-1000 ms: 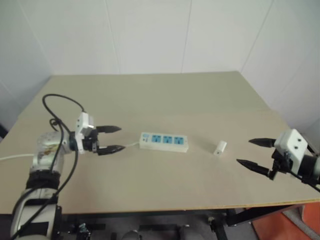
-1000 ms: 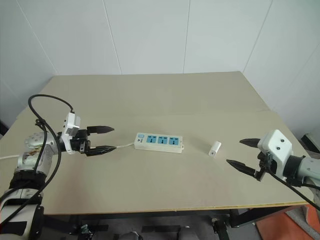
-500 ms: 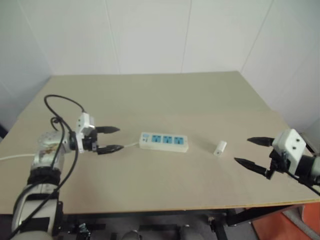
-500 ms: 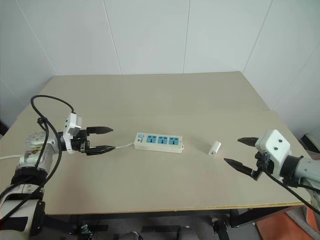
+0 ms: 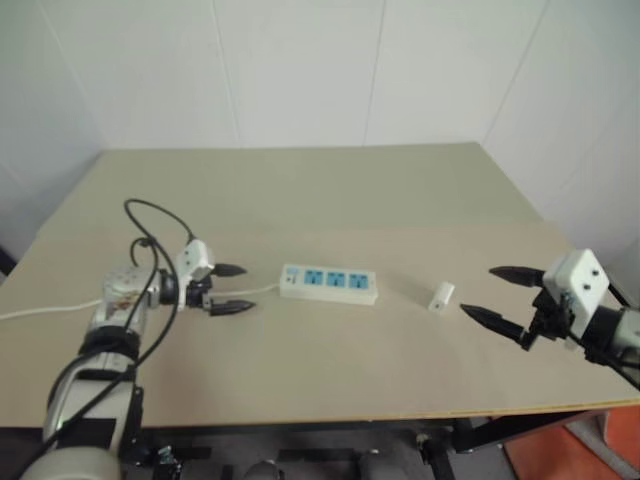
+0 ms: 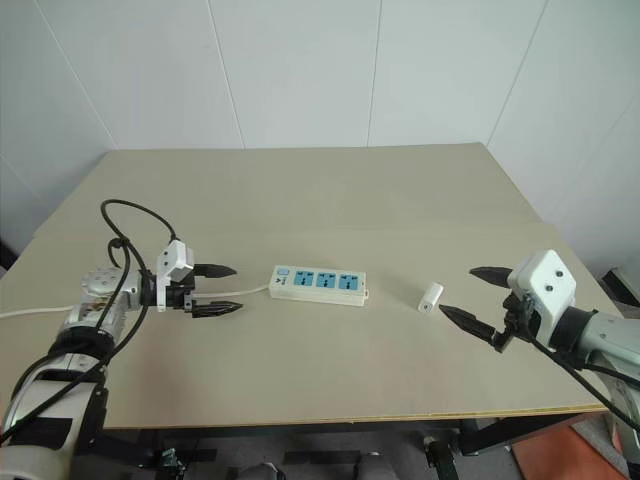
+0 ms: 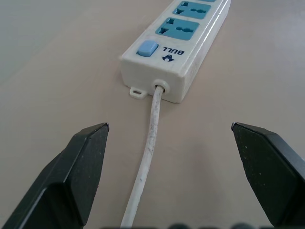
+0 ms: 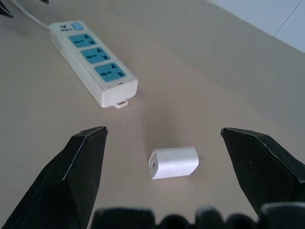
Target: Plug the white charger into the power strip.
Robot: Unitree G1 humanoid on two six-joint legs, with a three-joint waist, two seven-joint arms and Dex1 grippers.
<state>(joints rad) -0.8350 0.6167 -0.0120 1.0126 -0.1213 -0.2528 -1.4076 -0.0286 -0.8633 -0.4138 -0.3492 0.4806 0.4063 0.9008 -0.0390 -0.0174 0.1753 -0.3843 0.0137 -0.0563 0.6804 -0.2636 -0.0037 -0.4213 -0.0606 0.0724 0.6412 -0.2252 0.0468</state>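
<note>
Plain white walls, a corner off to the right, and a big beige table (image 6: 320, 190) with hardly anything on it. Starting from the right gripper (image 6: 466, 294): fingers spread wide, nothing held, hovering low just right of the white charger (image 6: 430, 296), aimed at it. In the right wrist view, charger (image 8: 174, 162) lying on its side smack between the two black fingers (image 8: 71, 176), a bit ahead of the tips, untouched, with what looks like prongs poking out the end facing away from the strip. Out from there, the power strip (image 6: 319, 283) flat mid-table, a short way left of the charger, three blue sockets facing up, all empty. Left of the strip, the left gripper (image 6: 218, 290), also gaping and empty, straddling the thin white cord (image 7: 147, 157) right where it leaves the switch end of the strip, tips just short of the casing. Looks like the approach stage: nothing grabbed, nothing plugged. Next move, probably: ease the right fingers forward around the charger and pinch its sides, then stand it up prongs-down over a socket. Left side likely meant to brace the strip so it won't skid during the push.
</note>
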